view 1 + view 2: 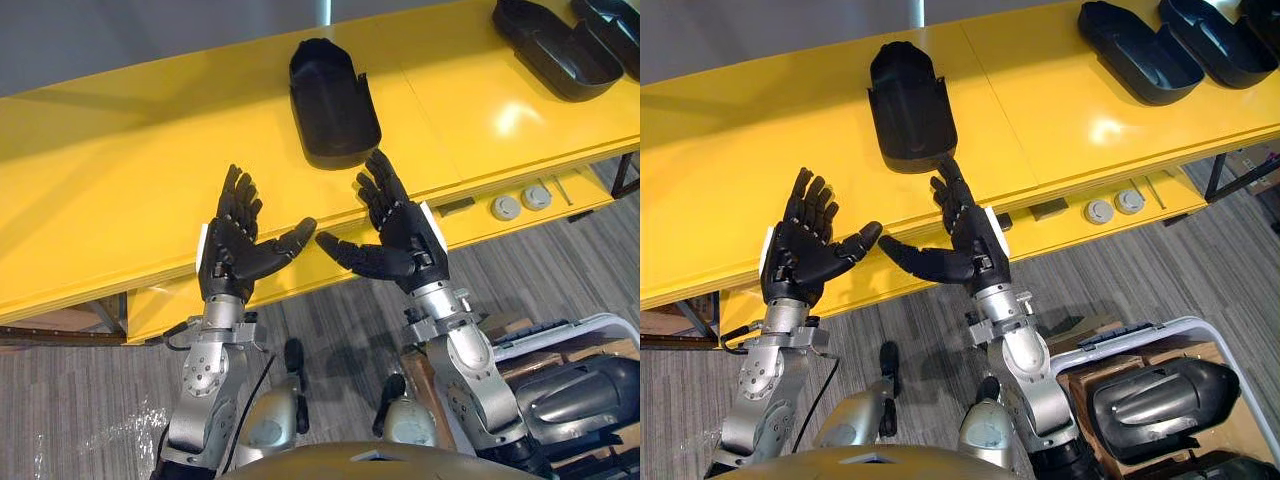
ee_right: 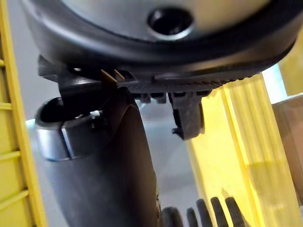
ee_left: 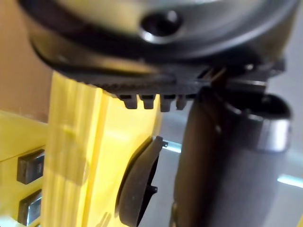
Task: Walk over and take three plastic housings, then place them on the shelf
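Fingers straight on left hand, right hand, near black scoop-shaped plastic housing.

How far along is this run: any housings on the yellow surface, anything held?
Looks done: four black plastic housings lie on the yellow shelf, the near housing just beyond the hands, three far housings at its right end. In hand: nothing; the left hand and right hand are open, empty. Left: probably little, if this surface is the target; a pale-rimmed crate holds more housings.
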{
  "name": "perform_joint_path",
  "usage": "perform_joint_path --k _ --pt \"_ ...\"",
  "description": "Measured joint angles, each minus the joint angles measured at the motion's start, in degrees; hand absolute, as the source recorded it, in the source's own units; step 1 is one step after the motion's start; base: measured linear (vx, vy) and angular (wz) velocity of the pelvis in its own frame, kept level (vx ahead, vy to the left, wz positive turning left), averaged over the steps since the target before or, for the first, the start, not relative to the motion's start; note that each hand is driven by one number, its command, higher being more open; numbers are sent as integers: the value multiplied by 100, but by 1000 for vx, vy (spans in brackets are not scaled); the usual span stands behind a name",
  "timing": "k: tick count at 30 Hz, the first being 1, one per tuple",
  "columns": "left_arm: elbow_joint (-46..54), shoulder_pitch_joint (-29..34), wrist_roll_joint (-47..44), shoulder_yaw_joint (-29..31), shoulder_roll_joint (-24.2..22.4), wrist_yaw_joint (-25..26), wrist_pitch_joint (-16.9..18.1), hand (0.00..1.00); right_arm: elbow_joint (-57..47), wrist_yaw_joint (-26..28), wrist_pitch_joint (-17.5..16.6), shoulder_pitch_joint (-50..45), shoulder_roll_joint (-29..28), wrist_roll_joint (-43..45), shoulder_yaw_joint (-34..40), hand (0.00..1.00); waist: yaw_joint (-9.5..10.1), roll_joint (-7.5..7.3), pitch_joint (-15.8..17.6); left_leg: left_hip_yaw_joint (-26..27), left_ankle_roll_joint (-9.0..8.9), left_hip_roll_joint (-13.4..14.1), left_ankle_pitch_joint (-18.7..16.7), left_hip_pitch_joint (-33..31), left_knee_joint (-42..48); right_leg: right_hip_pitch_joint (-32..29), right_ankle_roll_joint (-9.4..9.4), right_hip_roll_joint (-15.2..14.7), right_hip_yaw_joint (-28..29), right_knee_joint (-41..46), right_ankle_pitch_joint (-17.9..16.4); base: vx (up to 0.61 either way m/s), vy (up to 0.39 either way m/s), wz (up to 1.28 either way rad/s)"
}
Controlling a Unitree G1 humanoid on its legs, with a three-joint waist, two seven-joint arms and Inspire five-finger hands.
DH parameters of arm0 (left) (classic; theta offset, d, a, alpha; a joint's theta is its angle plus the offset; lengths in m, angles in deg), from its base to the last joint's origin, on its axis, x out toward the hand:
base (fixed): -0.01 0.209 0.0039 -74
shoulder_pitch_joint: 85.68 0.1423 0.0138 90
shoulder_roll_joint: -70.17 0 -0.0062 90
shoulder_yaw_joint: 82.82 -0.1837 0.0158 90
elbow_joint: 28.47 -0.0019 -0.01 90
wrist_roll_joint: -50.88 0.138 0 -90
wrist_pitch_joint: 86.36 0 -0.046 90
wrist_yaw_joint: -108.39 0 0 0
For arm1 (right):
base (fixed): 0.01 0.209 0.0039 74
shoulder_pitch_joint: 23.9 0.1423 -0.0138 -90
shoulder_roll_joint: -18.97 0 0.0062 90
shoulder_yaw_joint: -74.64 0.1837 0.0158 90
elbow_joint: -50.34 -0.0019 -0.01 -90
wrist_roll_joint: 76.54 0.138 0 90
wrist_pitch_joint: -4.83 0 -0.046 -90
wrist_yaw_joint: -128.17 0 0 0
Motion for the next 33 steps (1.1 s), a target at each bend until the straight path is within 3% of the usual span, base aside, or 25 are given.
perform_joint_path --k 8,25,33 --pt "0 -296 -2 17 -22 60 0 100 520 -617 -1 879 -231 -27 55 100 93 44 141 -85 61 -28 121 -134 5 -153 1 -37 -23 107 -2 -6 -14 3" --pt "-1 -303 -7 179 -200 -7 -4 100 960 -901 2 1619 -302 -74 367 100 116 168 320 -211 39 -75 156 -133 1 -152 7 -119 -122 308 -80 -15 -29 4" --pt "-1 -312 -8 176 -230 -9 -7 100 1065 -1356 4 1916 -465 -379 491 100 109 172 322 -247 32 -67 180 -135 2 -154 8 -122 -161 362 -83 -6 -51 2"
